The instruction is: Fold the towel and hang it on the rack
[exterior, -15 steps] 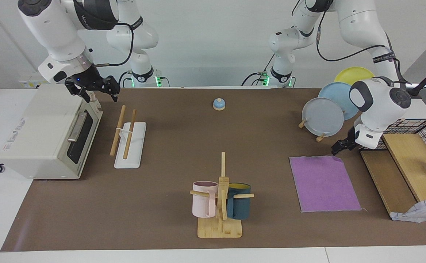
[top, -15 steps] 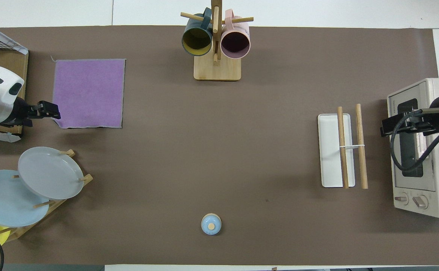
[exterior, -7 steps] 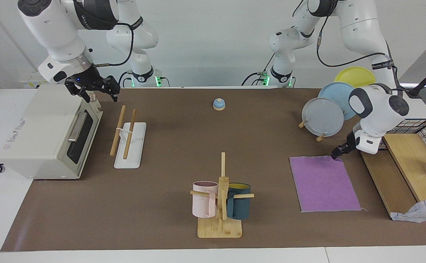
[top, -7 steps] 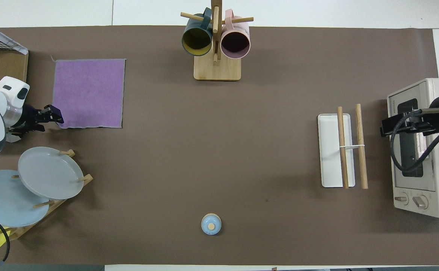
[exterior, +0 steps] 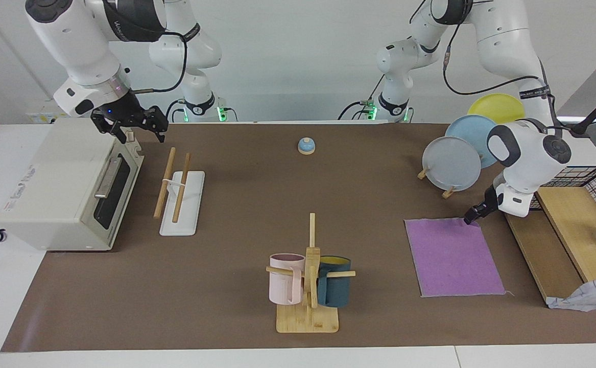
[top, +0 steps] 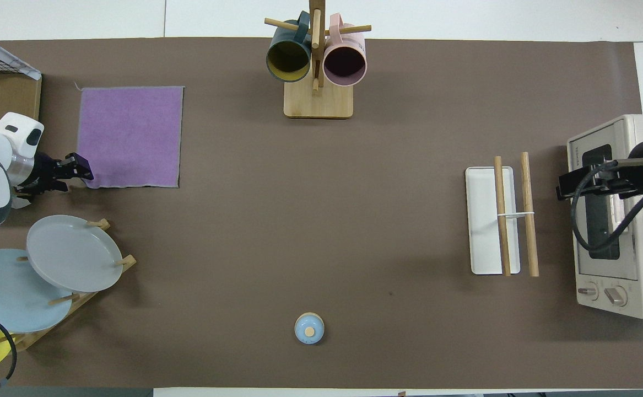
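The towel (exterior: pixel 453 258) (top: pixel 129 137) lies flat with its purple face up, toward the left arm's end of the table. My left gripper (exterior: pixel 470 216) (top: pixel 83 174) is low at the towel's corner nearest the robots, its tips right at the cloth's edge. Whether the tips pinch the cloth is not visible. The rack (exterior: pixel 180 197) (top: pixel 484 220), two wooden rods on a white base, stands bare toward the right arm's end. My right gripper (exterior: pixel 142 134) (top: pixel 562 187) waits open and empty above the oven's edge, beside the rack.
A toaster oven (exterior: pixel 63 189) (top: pixel 619 220) sits beside the rack. A mug tree (exterior: pixel 308 276) (top: pixel 315 60) with two mugs stands mid-table, farther from the robots. Near the left gripper are a plate stand (exterior: pixel 451 163) and a wooden shelf (exterior: pixel 558 230). A small blue bell (exterior: pixel 306 146) sits near the robots.
My left gripper has come down and drawn slightly toward the robots, onto the towel's corner, and its fingers have narrowed. The right arm has not moved.
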`<state>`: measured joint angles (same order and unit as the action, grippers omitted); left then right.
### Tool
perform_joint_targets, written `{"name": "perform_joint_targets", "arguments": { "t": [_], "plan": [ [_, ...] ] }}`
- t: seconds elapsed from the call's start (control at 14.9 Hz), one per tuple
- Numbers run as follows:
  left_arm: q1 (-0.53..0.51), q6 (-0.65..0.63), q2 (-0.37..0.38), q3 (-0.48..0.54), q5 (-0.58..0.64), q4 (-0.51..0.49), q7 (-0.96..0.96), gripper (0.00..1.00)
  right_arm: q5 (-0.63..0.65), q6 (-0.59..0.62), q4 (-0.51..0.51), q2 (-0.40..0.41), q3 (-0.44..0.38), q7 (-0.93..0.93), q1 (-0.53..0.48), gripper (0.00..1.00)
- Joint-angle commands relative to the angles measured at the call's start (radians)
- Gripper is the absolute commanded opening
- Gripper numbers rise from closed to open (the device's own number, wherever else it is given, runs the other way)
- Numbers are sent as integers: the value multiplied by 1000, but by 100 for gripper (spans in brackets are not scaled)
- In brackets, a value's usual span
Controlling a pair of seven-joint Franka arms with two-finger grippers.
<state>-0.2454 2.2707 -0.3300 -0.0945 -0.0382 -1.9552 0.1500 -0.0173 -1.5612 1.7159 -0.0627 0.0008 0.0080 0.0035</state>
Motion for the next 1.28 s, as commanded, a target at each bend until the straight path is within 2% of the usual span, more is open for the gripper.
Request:
{"name": "perform_joint_targets", "arguments": {
  "t": [0.0,0.13,0.47,0.6,0.74,0.87,1.01,1.07,1.21],
  "plan": [
    [-14,15,-15,-5,-14,16,3,46,-16,-2,25,-19,4,-20,-7,100],
    [-14,23,-18,-5,-14,13,3,41,-16,-5,45,-32,5,-20,-2,100],
    [-11,39,-21,-5,-14,13,2,41,-44,-89,166,-86,8,-20,33,100],
    [-8,47,-32,-5,-12,15,2,34,-85,-99,166,-85,8,-17,32,100],
    [-3,52,-34,-5,-11,18,-3,28,-153,-163,200,-91,8,-7,33,100],
    [0,59,-35,-5,-9,18,-10,21,-244,-235,206,-86,22,79,65,100],
    [0,56,-35,-5,-6,18,-13,4,-289,-256,206,-77,24,259,133,100],
    [1,56,-35,-5,-2,18,-18,0,-346,-273,205,-66,25,371,169,100],
    [3,52,-35,-5,0,18,-55,0,-441,-307,206,-63,24,522,205,100]
  ]
}}
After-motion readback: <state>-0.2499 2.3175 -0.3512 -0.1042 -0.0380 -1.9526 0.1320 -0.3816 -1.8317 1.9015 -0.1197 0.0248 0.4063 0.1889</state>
